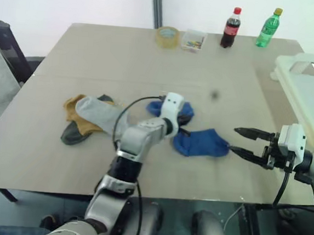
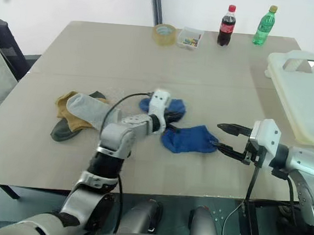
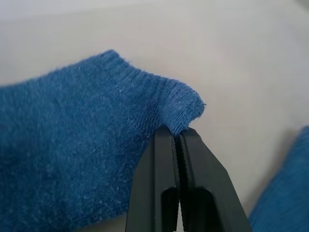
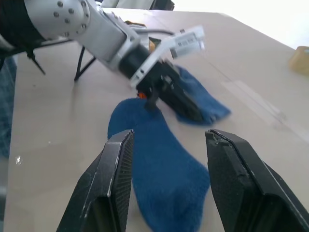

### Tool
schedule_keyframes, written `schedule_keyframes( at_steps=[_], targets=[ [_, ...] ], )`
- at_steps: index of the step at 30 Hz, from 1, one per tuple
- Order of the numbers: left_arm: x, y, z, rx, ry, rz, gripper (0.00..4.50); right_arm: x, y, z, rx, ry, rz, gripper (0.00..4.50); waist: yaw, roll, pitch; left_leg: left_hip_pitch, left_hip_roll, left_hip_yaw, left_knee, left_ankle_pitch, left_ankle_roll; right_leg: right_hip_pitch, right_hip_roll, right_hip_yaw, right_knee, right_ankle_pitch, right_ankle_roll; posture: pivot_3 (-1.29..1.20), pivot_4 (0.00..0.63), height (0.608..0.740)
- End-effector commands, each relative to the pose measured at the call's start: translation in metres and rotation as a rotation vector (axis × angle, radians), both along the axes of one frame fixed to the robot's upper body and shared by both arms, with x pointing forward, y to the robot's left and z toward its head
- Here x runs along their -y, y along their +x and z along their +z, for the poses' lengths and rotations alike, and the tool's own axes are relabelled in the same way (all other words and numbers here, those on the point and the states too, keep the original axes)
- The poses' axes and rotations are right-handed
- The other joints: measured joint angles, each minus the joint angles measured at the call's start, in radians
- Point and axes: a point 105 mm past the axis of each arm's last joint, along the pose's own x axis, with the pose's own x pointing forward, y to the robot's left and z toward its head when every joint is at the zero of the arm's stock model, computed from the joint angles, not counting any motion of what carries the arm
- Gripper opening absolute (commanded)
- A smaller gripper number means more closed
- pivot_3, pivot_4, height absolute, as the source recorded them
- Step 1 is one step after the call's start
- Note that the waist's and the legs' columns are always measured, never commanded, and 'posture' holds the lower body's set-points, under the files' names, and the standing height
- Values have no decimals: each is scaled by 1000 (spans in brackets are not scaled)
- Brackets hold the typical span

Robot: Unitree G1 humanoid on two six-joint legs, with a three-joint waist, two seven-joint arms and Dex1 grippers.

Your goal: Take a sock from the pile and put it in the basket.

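- The left gripper has its two black fingers pressed together on the ribbed cuff of the blue sock, pinching a fold of fabric at the very edge, as the left wrist view shows.
- A second blue sock lies flat on the table, its toe end pointing toward the right gripper, whose fingers stand spread and empty with their tips just beside the sock's far end.
- The second blue sock lies just in front of the first and looks untouched.
- The pile of grey, mustard and dark socks sits well apart on the left.
- The basket stands at the table's right edge, beyond the right gripper.
- The step in hand looks like a handover or carry toward the basket; the pinch holds only a thin lip of cuff, so a slow, steady lift would serve best, since a jerk could pull the fabric free.
- If the right gripper takes over, it would do well to close around the thick toe end before the left lets go.
- Keeping the lifted sock clear of the second blue one should avoid dragging it along.
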Motion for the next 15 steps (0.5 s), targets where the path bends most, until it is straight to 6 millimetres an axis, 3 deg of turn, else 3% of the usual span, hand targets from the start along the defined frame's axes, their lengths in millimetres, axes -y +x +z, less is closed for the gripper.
schedule_keyframes(
  at_steps=[1, 4, 8, 12, 15],
  targets=[
    [16, 6, 17, -8, -95, 14, 43, -6, -3, 9, 39, 8, 5, 2398, -1, 0, 0, 0, 0, 0, 1, 0, 0, 0, 0, 0, 0, 0, 0, 0, 150, 740],
    [14, 16, 22, -18, -145, 99, 891, -6, -2, 8, 30, 8, -11, 2398, -6, 0, 0, 0, 1, 0, 2, 0, 0, 1, 1, 0, 0, 0, 1, 0, 150, 740],
    [13, 16, 25, -27, -167, 100, 2503, -2, 7, 2, -21, 1, -105, 2398, -3, 0, 0, 1, 2, 0, 2, 0, 0, 1, 3, 0, 2, 0, 1, 0, 150, 740],
    [7, 5, 41, -9, -261, 17, 2503, 1, 23, -1, -113, -4, -223, 2398, -2, 0, 0, 0, 0, 0, 4, 0, 0, 2, 1, 0, 2, 0, 1, 0, 150, 740],
    [-8, -2, 65, 43, -372, -49, 2503, -1, 43, -5, -213, 17, -309, 2398, -7, 0, 0, 0, 0, 0, 5, 0, 0, 1, 1, 0, 2, 1, 1, 0, 150, 740]
  ],
)
